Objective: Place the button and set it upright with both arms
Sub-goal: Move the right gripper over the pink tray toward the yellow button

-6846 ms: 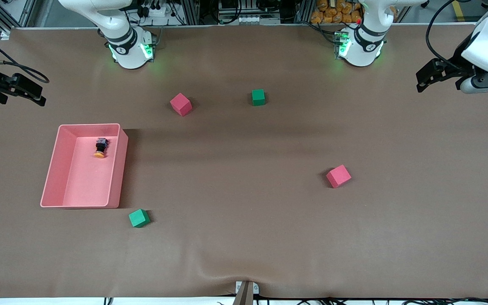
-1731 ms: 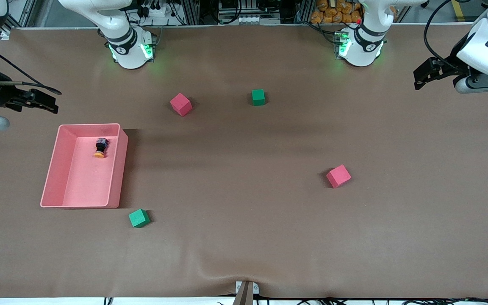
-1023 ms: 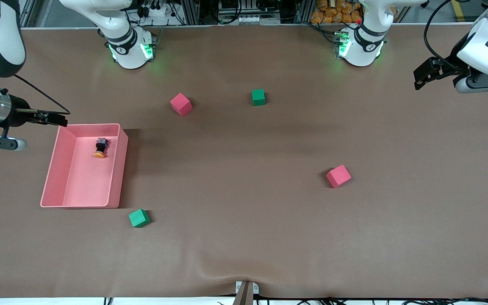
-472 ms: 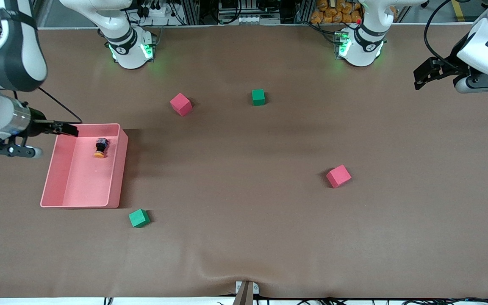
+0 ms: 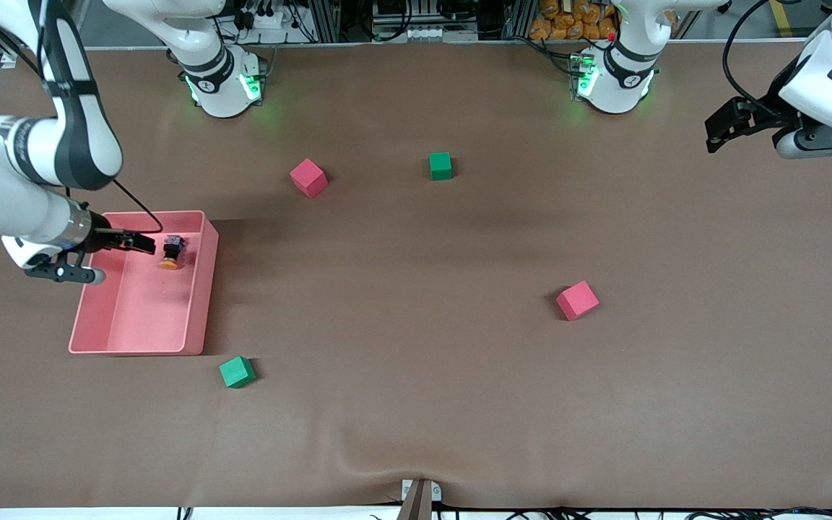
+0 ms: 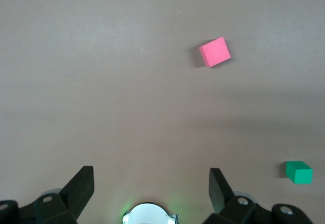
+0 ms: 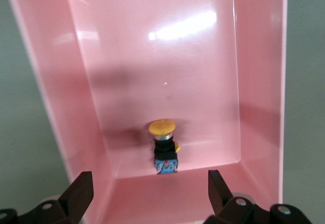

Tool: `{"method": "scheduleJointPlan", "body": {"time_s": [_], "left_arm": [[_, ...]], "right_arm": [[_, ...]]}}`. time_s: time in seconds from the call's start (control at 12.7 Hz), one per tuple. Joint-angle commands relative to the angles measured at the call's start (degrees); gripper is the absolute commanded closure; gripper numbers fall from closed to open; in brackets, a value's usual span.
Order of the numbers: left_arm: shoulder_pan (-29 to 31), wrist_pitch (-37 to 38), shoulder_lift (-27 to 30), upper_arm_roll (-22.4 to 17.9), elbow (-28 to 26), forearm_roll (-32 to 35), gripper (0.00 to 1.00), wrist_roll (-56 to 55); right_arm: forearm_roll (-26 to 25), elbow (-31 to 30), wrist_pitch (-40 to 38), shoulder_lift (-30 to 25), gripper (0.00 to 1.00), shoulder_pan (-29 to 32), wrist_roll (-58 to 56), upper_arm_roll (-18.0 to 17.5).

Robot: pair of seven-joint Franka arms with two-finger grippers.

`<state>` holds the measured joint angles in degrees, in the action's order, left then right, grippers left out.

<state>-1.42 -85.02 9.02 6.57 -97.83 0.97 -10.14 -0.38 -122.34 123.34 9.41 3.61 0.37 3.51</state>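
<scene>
Right arm (image 5: 40,155): reaches out from its base, forearm bent down and wrist turned down toward the pink tray; right gripper (image 5: 145,244) held low at the right arm's end of the table, fingers (image 7: 76,196) spread wide. Left arm (image 5: 831,72): waits raised at the left arm's end; left gripper (image 5: 723,130) fingers (image 6: 81,191) spread, holding nothing.

Even, bright overhead light; soft shadows beside the cubes; white glare streaks on the pink tray (image 7: 256,71) floor; all views sharp.
</scene>
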Motion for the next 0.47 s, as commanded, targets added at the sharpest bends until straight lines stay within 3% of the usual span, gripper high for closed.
{"method": "scheduleJointPlan", "body": {"time_s": [0.0, 0.39], "left_arm": [[0.5, 1.3, 0.3, 0.3, 0.6, -0.6, 0.0, 1.1], [0.5, 1.3, 0.3, 0.3, 0.6, -0.6, 0.0, 1.1]], "right_arm": [[-1.2, -1.8, 5.9, 2.4, 0.0, 2.5, -3.2, -0.9], [-1.2, -5.0, 12.7, 4.8, 0.0, 2.5, -3.5, -0.9]]}}
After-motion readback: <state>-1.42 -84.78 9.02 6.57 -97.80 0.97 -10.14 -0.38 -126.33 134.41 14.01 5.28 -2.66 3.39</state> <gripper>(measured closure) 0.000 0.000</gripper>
